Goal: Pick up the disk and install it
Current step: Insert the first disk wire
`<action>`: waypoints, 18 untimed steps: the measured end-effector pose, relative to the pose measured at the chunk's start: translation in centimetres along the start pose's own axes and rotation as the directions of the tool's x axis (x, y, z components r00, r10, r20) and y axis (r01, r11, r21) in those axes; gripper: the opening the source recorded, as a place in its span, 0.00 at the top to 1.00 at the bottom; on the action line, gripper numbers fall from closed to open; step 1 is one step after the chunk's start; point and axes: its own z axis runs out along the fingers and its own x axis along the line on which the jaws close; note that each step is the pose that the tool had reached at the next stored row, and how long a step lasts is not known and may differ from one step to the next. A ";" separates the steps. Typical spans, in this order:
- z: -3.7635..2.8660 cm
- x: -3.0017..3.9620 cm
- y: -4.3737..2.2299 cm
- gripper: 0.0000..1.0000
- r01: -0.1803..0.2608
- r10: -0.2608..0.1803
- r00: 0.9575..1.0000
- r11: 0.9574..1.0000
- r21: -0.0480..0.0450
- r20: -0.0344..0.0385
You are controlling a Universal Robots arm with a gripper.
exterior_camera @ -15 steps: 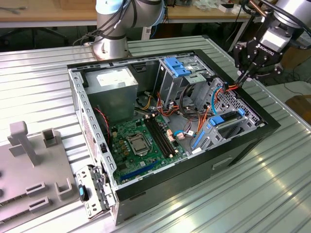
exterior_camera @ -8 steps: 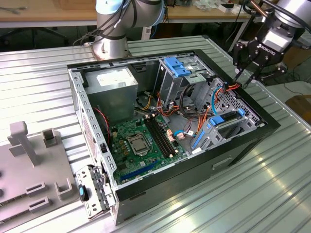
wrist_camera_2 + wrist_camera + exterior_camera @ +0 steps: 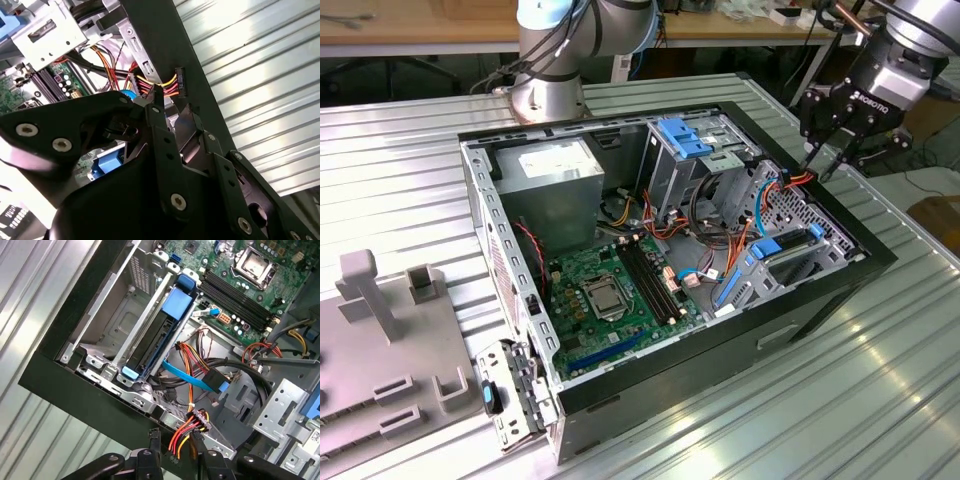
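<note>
The gripper [image 3: 823, 165] is hovering over the rim of the open computer case [image 3: 720, 370], at the exterior view's right, above a tangle of cables. In the first wrist view its two fingertips [image 3: 152, 436] are standing apart and pinching nothing. A bundle of red, orange and yellow wires [image 3: 187, 427] is running up between them. Whether the tips are brushing those wires I cannot tell, as the arm's own black linkage is covering the base of the fingers. In the second wrist view that linkage is blocking most of the case interior, and the gripper [image 3: 173, 102] is showing a gap just short of the wire connector [image 3: 179, 82].

The disk [image 3: 152, 342] is sitting inside the case, in a metal bay along the wall, well apart from the gripper. It is showing as a dark slab between blue rails. Its face is partly hidden by the bay's frame. A blue flat cable [image 3: 190, 377] is lying beside it, toward the motherboard [image 3: 240, 275].
</note>
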 end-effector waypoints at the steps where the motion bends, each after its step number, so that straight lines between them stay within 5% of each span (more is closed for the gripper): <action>1: 0.01 0.01 -0.01 0.64 0.013 -0.013 1.000 1.000 0.000 0.000; 3: 0.02 0.04 -0.07 0.64 0.034 -0.034 0.999 0.999 -0.002 -0.003; 5: 0.04 -0.01 -0.51 0.64 0.040 -0.040 0.999 0.999 -0.013 -0.023; 7: 0.06 -0.23 -0.79 0.64 0.045 -0.045 0.998 0.999 -0.018 -0.032; 12: 0.09 -0.42 -0.93 0.64 0.099 -0.099 0.995 0.995 -0.021 -0.031; 18: 0.28 -0.42 -0.93 0.64 0.232 -0.233 0.972 0.972 -0.026 -0.025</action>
